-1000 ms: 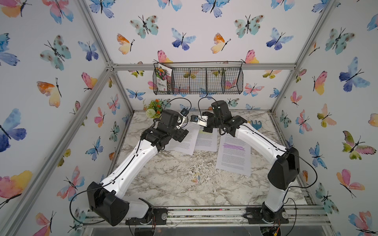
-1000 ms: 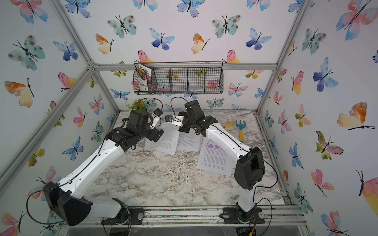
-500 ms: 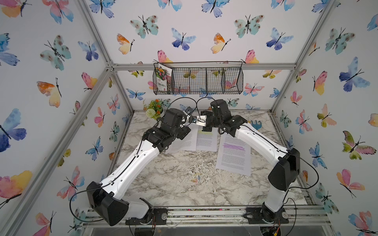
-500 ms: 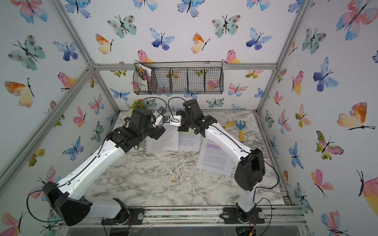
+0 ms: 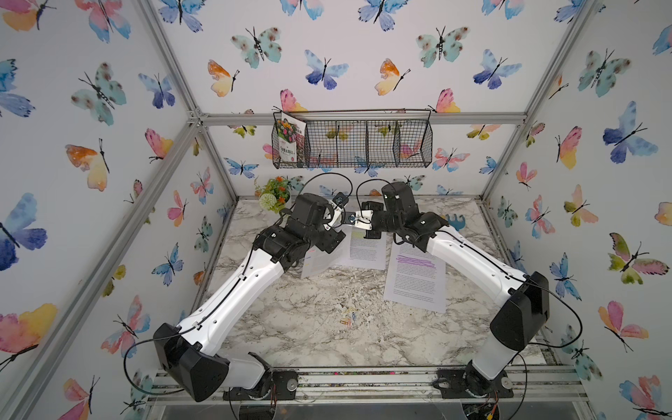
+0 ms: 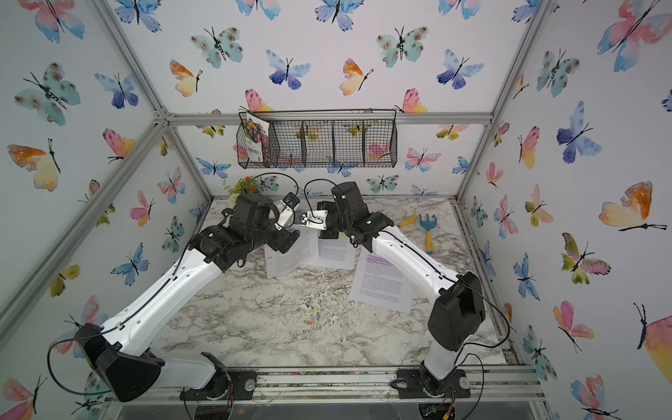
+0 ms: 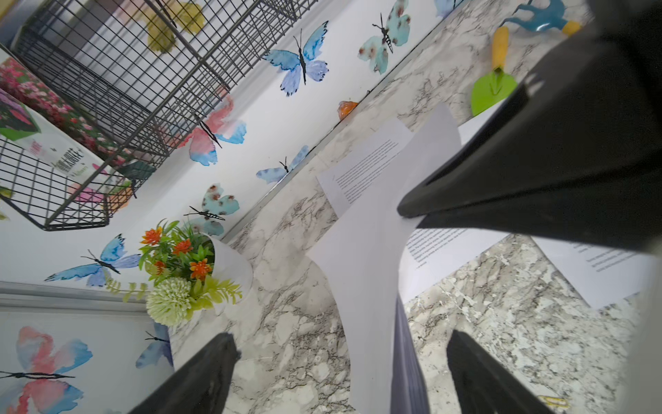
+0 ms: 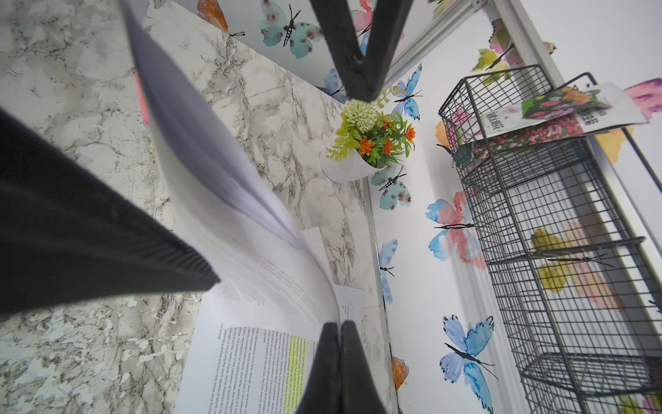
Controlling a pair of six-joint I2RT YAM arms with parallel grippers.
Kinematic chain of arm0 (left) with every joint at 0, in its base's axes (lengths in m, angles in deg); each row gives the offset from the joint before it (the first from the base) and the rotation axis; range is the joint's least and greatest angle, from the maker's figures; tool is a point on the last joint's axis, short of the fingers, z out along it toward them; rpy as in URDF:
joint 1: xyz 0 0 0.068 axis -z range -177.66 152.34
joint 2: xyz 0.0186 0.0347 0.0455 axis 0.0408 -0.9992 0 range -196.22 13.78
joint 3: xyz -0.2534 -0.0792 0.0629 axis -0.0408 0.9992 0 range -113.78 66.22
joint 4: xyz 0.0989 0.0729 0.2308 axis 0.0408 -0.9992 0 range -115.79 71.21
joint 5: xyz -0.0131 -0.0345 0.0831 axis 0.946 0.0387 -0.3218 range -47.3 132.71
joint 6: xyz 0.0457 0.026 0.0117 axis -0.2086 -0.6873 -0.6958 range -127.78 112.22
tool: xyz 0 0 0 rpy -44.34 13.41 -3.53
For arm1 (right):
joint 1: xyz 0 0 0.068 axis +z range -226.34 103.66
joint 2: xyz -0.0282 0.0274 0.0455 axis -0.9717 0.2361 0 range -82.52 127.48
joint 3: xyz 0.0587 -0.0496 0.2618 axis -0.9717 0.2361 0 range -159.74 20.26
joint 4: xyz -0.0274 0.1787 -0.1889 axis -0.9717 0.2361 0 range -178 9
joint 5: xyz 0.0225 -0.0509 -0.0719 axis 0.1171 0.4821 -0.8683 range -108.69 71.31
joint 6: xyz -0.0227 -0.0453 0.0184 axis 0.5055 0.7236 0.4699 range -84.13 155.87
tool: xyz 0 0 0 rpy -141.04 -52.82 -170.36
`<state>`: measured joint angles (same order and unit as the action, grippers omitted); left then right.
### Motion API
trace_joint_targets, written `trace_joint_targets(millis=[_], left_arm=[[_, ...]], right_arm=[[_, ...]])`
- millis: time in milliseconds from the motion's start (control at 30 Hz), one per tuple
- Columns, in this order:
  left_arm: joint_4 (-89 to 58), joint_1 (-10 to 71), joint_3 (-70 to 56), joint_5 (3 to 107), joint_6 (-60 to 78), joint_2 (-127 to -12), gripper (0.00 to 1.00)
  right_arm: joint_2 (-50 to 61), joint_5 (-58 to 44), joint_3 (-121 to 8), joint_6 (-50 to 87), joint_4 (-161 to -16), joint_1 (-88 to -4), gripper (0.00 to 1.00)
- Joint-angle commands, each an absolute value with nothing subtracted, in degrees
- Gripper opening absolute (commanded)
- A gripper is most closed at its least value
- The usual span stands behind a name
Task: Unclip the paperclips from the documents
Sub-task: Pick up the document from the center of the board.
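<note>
My right gripper point(image 5: 352, 219) is shut on the corner of a white unhighlighted document point(image 5: 315, 262), holding that corner up off the marble table point(image 5: 327, 342) so the sheaf curves. In the left wrist view the sheaf's edge point(image 7: 397, 340) runs between the spread fingers of my open left gripper point(image 7: 344, 362), touching neither. A pink mark point(image 8: 142, 98), maybe a paperclip, sits on that edge. The yellow-highlighted document point(image 5: 368, 249) and the purple-highlighted one point(image 5: 414, 278) lie flat. Loose paperclips point(image 5: 347, 320) lie on the table nearer the front.
A wire basket point(image 5: 352, 145) with a flower seed packet point(image 5: 289, 140) hangs on the back wall. A white pot of artificial flowers point(image 5: 273, 198) stands at the back left. A blue toy rake point(image 6: 427, 222) and a green trowel point(image 7: 492, 91) lie at the back right.
My left arm has barely moved, its gripper still beside the right one. The right gripper has raised the document's corner, and the sheaf now passes between the left fingers.
</note>
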<state>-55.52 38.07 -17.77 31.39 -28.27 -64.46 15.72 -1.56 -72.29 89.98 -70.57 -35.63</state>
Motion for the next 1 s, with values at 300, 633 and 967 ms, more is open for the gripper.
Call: trace_joint_targets(millis=[300, 633, 967], left_arm=[[-61.86, 36.32, -17.61, 39.94, -24.36, -59.59, 0.94], [-62.66, 36.0, -17.54, 45.83, -21.06, -58.96, 0.77], [-65.41, 36.0, -15.93, 47.8, -18.86, -58.64, 0.1]], right_arm=[[14.68, 9.66, -71.36, 81.94, -73.51, -37.9, 0.02], [14.69, 11.7, -71.77, 79.12, -73.4, -38.29, 0.03], [15.25, 12.55, -73.02, 76.97, -72.96, -39.33, 0.02]])
